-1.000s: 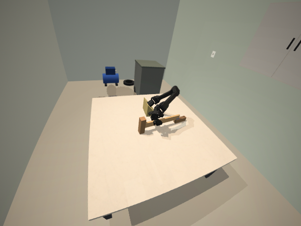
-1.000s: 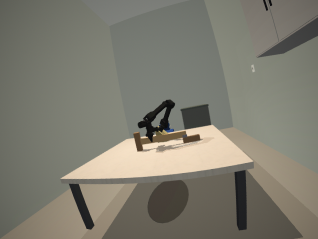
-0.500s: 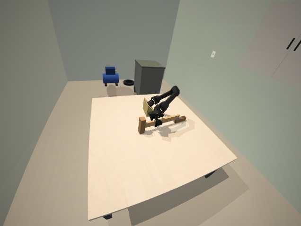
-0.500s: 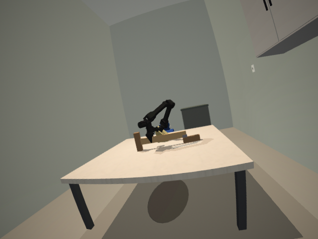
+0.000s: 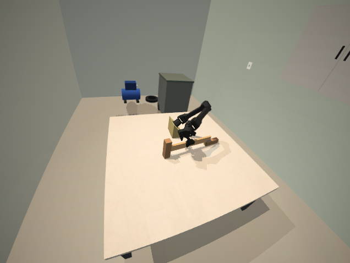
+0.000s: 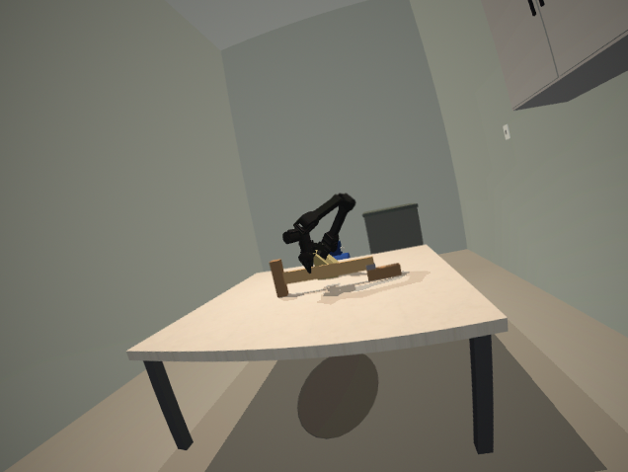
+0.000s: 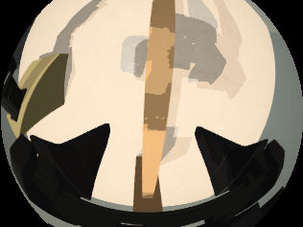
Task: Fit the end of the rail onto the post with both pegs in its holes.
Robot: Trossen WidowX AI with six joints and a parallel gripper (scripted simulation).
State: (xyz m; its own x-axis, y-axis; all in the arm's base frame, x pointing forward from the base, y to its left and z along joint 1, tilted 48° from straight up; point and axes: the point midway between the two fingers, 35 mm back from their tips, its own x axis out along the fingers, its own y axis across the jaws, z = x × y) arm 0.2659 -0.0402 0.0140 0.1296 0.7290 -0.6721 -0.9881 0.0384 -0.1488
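Observation:
The wooden rail [image 5: 203, 140] [image 6: 341, 268] [image 7: 155, 109] looks level above the table. Its near end meets the upright post [image 5: 167, 148] [image 6: 278, 278] [image 7: 149, 206], with no gap visible; the pegs and holes are hidden. Its far end sits at the bracket [image 6: 370, 267] on the low footboard block [image 5: 212, 142] [image 6: 385, 272]; how deep it sits is too small to tell. My gripper [image 5: 190, 142] [image 6: 308, 267] [image 7: 154, 129] is open wide, one finger on each side of the rail near the post, with space between each finger and the rail.
An olive-yellow angled panel [image 5: 173, 128] [image 7: 45, 95] stands on the table [image 5: 141, 192] [image 6: 325, 324] behind the rail, close to the arm's base. A grey cabinet [image 5: 175, 94] [image 6: 393, 230] and a blue compressor [image 5: 130, 93] stand beyond the table.

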